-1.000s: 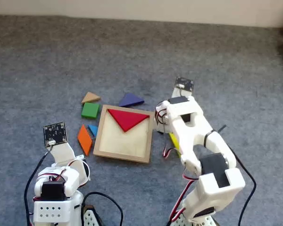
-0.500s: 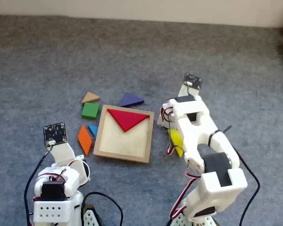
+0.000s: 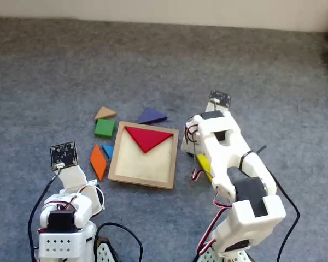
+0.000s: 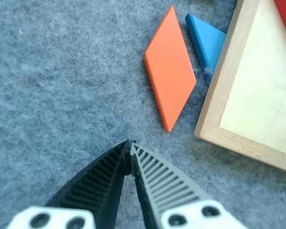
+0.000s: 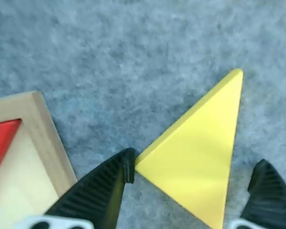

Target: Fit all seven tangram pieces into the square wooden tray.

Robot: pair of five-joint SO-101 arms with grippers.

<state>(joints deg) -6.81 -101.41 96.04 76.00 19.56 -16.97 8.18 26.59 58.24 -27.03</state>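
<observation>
1. We are logging the right claw (image 5: 195,171) spread wide and grasping nothing. Its tips are sitting either side of the flat yellow wooden triangle (image 5: 205,138): one tip is touching a corner, the other is standing apart from the edge.
2. The yellow triangle is lying flat on the grey carpet (image 5: 133,43), just beside the square wooden tray (image 5: 45,133) and outside its rim.
3. We are judging the piece light, stiff and thin, with smooth painted faces that could slip. A pinch across two edges near the middle looks safer than one at a narrow corner, where it could pivot.
4. The tray is holding the red wooden triangle (image 3: 147,137) against its far rim.
5. The left claw (image 4: 130,153) is hanging clenched on nothing over carpet, near the orange parallelogram (image 4: 170,78) and the small blue triangle (image 4: 207,40), which lies against the tray.
6. The purple triangle (image 3: 151,115), tan triangle (image 3: 105,113) and green square (image 3: 104,127) are waiting outside the tray.
</observation>
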